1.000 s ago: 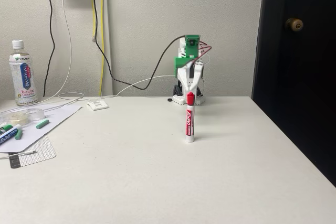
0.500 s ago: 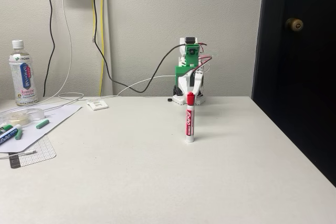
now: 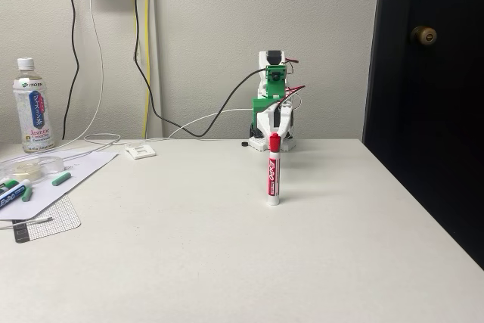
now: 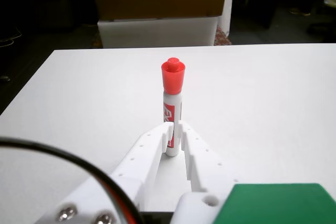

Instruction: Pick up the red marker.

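Note:
The red marker [image 3: 274, 175] stands upright on its flat end near the middle of the white table [image 3: 189, 255], red cap up. In the wrist view the red marker [image 4: 172, 85] rises straight ahead of my gripper [image 4: 175, 126]. The white fingers [image 4: 148, 153] come together in front of its lower barrel with nothing between them. In the fixed view my gripper [image 3: 277, 132] hangs at the back of the table, behind the marker's cap and well short of it, below the green wrist part.
At the left edge lie a paper sheet [image 3: 72, 175] with green and blue markers [image 3: 11, 196], a tape roll and a tea bottle [image 3: 33, 107]. Cables hang down the wall. A dark door [image 3: 431, 73] borders the table's right side. Boxes [image 4: 163, 31] stand beyond the far edge.
The arm's wrist has shifted slightly down and tilted, with the gripper pointing down towards the marker. The marker has not moved.

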You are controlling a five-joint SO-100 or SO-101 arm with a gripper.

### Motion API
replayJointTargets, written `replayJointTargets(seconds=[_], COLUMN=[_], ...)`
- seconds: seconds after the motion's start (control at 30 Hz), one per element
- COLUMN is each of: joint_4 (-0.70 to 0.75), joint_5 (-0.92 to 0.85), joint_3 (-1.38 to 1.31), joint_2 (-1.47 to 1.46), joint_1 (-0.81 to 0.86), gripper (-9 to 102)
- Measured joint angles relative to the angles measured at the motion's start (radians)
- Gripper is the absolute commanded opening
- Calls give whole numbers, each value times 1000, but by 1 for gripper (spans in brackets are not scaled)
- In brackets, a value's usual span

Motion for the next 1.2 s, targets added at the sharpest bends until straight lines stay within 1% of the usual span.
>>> replayJointTargets(seconds=[0.23, 0.43, 0.5, 0.57, 0.63, 0.73, 1.2], joint_4=[-97, -344, -397, -509, -583, -607, -594], joint_5=[2, 2, 2, 9, 15, 26, 58], joint_3=[26, 26, 26, 21, 17, 3, -48], joint_2=[-66, -325, -377, -486, -566, -607, -623], joint_1=[2, 5, 5, 5, 6, 6, 15], gripper=[0, 0, 0, 0, 1, 2, 13])
